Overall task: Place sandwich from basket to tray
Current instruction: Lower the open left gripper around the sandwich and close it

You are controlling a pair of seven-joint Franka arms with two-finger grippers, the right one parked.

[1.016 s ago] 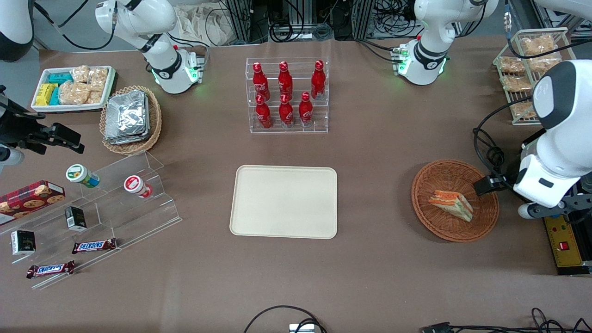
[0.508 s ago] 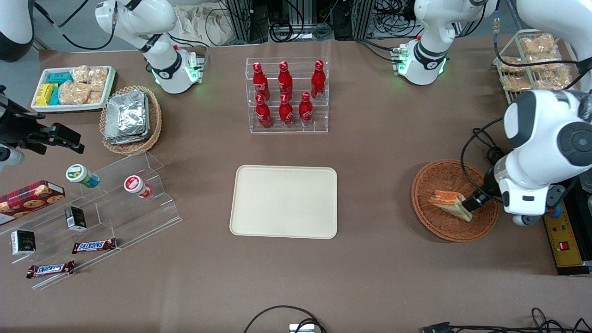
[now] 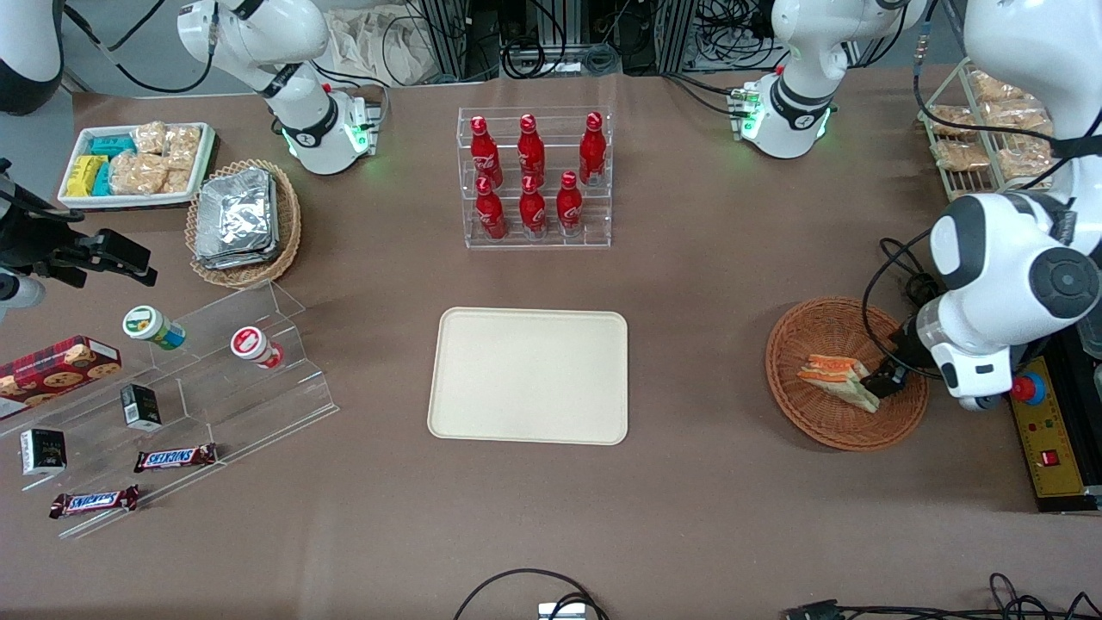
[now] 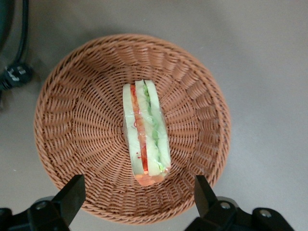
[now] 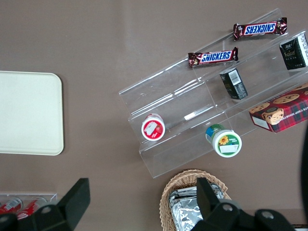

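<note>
**Open gripper poised over the sandwich in the basket**

We see the small triangular wedge sandwich (image 4: 146, 139) of pale bread with orange-red and green filling lying in the middle of the round reddish-brown woven wicker basket (image 4: 72, 120). In the wrist view its long axis runs straight away from the gripper, the cut face with its stripes of filling turned up toward the camera. In the front view the sandwich (image 3: 837, 381) lies with its long axis roughly along the worktop's length (slightly slanted), one end toward the tray and the other toward the working arm's end.

The left arm's black two-finger gripper (image 4: 139, 202) hangs above the basket with its fingers (image 4: 72, 195) spread wide, wider than the sandwich is thick, and it holds nothing. The near end of the sandwich sits between the two fingers in the wrist view; they do not touch it. From the front the gripper (image 3: 885, 381) shows just at the sandwich's end nearest the working arm, inside the rim of the basket (image 3: 796, 405).

The large flat cream-beige rectangular tray (image 3: 529, 375) lies bare at the middle of the brown worktop (image 3: 689, 517), well apart from the basket. Farther from the front camera than the tray stands a clear rack of red bottles (image 3: 534, 176).
</note>
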